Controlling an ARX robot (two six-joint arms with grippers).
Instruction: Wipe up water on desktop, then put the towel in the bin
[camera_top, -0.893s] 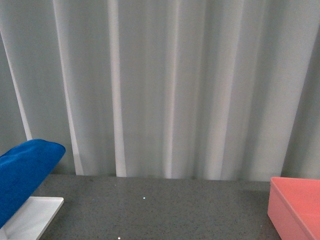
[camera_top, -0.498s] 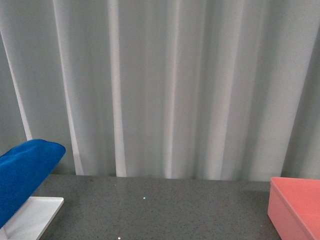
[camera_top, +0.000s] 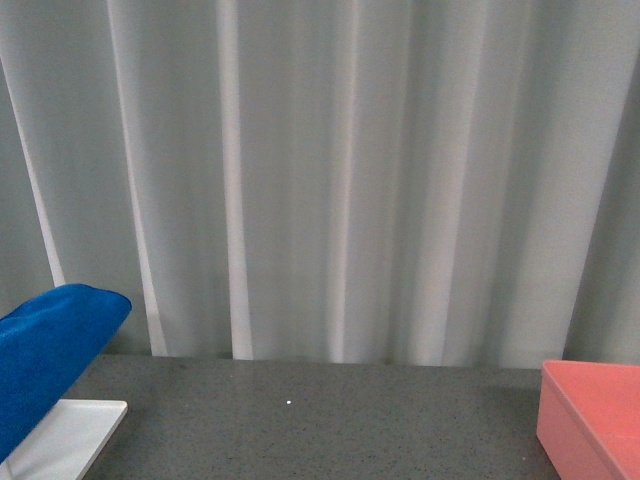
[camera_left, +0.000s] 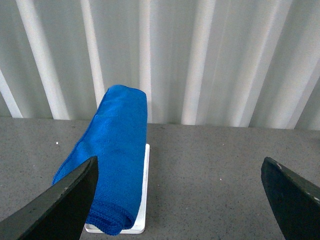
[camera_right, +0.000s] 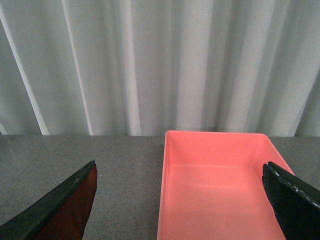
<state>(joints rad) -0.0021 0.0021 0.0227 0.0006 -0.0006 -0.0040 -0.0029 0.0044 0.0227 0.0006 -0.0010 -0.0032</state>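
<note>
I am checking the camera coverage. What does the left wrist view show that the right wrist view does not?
Only the left wrist view: the blue towel draped over the white base, and the open left gripper. Only the right wrist view: the pink bin and the open right gripper. Both: the grey desktop and the pale curtain.

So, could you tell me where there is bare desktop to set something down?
The widest free patch is the middle of the desktop, between the white rack base carrying the blue towel and the pink bin, back to the curtain. The bin's inside also looks empty. The desktop left of the rack is bare too.
</note>
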